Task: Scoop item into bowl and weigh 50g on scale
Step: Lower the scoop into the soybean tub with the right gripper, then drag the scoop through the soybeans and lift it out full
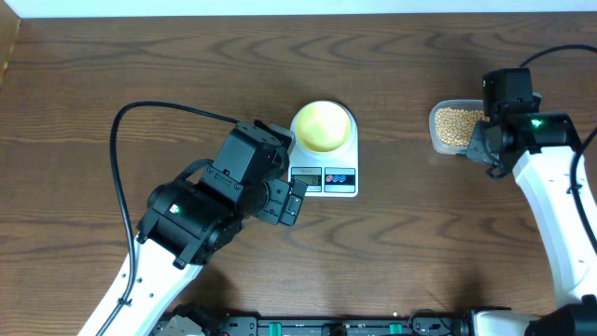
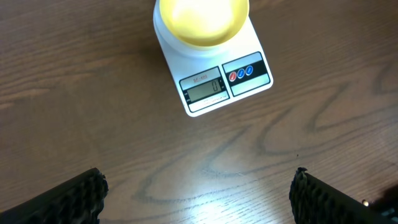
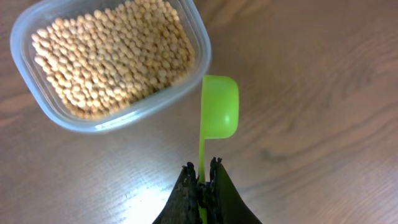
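Beans (image 3: 112, 59) fill the tub (image 3: 99, 124) beside the green scoop (image 3: 219, 109) clamped in right fingers (image 3: 186, 196); left fingers (image 2: 68, 199) apart near scale (image 2: 214, 93).

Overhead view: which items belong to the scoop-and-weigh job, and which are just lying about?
In the job:
- beans
- clear tub holding them
- green scoop, held in the right fingers
- yellow bowl
- white scale under the bowl

Lying about:
- nothing loose
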Controlling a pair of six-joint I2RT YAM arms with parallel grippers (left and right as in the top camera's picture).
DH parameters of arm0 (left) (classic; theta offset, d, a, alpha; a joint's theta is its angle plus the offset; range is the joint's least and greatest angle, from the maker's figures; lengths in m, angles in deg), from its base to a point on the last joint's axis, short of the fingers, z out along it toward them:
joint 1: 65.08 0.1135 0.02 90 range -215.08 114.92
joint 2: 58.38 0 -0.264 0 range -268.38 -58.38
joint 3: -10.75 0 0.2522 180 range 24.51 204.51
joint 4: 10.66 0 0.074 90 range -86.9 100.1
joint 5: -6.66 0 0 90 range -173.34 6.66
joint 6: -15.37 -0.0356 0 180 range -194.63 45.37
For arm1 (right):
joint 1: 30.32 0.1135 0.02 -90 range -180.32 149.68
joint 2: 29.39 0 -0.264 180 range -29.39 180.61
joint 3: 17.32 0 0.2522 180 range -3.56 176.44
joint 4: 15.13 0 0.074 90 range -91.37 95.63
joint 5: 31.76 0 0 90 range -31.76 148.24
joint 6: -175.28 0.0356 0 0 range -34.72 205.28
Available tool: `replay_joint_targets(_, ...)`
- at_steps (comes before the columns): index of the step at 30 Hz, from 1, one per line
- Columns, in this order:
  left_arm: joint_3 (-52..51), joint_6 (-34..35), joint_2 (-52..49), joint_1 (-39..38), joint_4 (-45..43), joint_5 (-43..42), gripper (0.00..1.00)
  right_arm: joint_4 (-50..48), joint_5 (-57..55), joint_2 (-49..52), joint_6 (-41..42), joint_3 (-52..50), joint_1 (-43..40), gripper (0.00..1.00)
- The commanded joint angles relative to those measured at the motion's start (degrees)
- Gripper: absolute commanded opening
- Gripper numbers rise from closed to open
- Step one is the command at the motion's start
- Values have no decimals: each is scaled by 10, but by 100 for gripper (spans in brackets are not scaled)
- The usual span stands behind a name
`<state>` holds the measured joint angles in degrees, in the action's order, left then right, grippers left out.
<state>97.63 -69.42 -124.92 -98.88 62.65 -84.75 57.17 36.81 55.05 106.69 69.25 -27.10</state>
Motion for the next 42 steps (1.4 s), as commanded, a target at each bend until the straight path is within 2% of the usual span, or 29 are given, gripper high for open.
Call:
replay_joint_targets(1, 10, -7, -1, 1, 0, -3, 96, -27, -12, 8, -33, 13, -3, 1)
replay_joint_targets(23, 10, -7, -1, 1, 0, -3, 96, -132, 12, 133, -95, 13, -3, 1)
replay_joint_targets(31, 10, -7, -1, 1, 0, -3, 96, -135, 107, 157, -82, 13, -13, 1)
replay_joint_targets(42, 10, -7, -1, 1, 0, -3, 97, -108, 274, 155, -69, 36, -87, 1)
